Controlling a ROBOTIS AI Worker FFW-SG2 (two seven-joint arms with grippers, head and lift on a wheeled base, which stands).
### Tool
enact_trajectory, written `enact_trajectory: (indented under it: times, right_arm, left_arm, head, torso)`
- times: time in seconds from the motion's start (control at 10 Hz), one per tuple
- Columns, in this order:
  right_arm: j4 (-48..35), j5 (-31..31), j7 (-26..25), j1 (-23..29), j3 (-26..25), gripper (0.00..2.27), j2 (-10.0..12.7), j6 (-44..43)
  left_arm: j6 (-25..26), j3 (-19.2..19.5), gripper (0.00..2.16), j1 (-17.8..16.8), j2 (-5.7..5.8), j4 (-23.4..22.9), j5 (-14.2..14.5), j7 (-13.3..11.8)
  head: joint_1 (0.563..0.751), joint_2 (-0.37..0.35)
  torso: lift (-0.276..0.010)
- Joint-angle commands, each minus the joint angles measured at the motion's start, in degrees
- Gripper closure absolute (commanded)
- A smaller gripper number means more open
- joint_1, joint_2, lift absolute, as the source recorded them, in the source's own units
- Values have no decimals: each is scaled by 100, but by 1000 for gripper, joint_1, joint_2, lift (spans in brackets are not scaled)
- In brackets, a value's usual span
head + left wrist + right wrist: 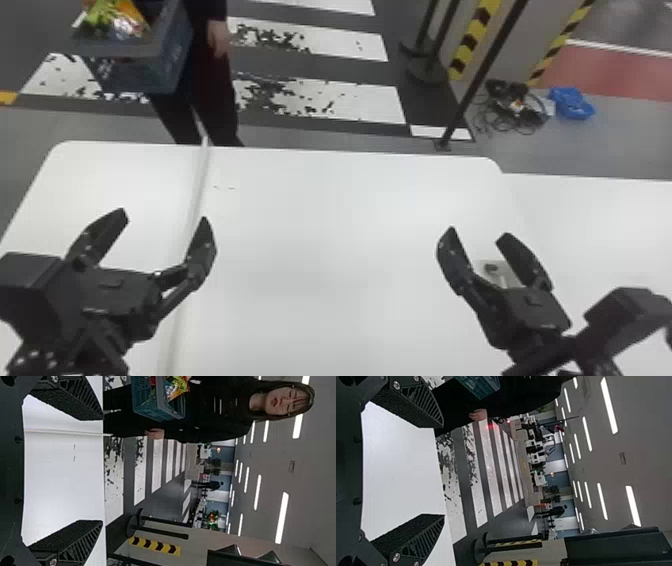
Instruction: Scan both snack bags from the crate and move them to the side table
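Observation:
In the head view my left gripper [165,225] is open above the left part of the white table [320,215], nothing between its fingers. My right gripper [475,235] stands open over the table's right part, also holding nothing. Beyond the table's far left edge a person carries the blue-grey crate [140,75], with colourful snack bags [112,20] at its top. From the left wrist, the left gripper [101,470] points level out over the table, and the crate [152,399] with a shiny snack bag [176,387] is farther off. In the right wrist view the right gripper [443,471] has its fingers wide apart.
A second white table [600,225] adjoins on the right. A small grey-white object [497,272] lies behind the right gripper's fingers. A pale strip [197,190] runs along the table's left part. Past the far edge stand a dark post [480,75], cables and a blue bag [572,103] on the floor.

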Motion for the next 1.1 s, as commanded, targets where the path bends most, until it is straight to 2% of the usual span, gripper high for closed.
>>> enact_trajectory:
  times: [0.0, 1.0]
  right_arm:
    - [0, 1, 9, -12, -10, 124, 5, 17]
    - [0, 1, 35, -21, -28, 124, 5, 17]
  left_arm:
    - [-56, -7, 60, -4, 3, 25, -9, -6]
    - [-91, -25, 87, 5, -5, 34, -70, -59]
  head:
    - [695, -180]
    - [695, -185]
  torso:
    - [-29]
    - [-29]
